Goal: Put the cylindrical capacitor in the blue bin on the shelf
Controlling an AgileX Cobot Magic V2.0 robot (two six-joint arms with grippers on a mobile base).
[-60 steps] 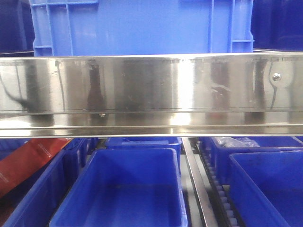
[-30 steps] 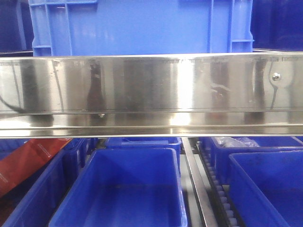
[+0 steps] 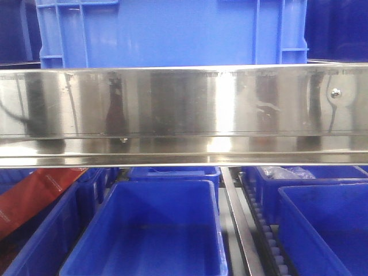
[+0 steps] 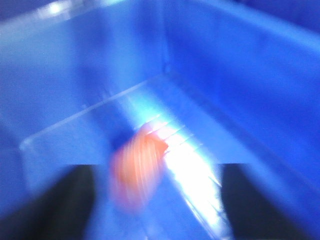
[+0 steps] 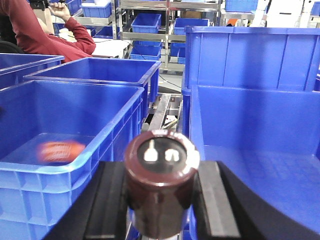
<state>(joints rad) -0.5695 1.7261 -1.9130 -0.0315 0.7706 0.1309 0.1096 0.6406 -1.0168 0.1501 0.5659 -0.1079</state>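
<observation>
Low in my left wrist view, an orange capacitor [image 4: 137, 170] blurs (dropping, I think) into the blue bin [image 4: 240, 75]; left hand [image 4: 157, 172] gapes empty, right hand [image 5: 160, 167] clamps a brown capacitor [image 5: 160, 195].

- A person in a red sweater [image 5: 35, 30] is at top left of the right wrist view, hand raised.
- A red package [image 3: 34, 195] lies slanted at lower left of the front view.
- Crumpled clear plastic [image 3: 287, 171] shows at its right.
</observation>
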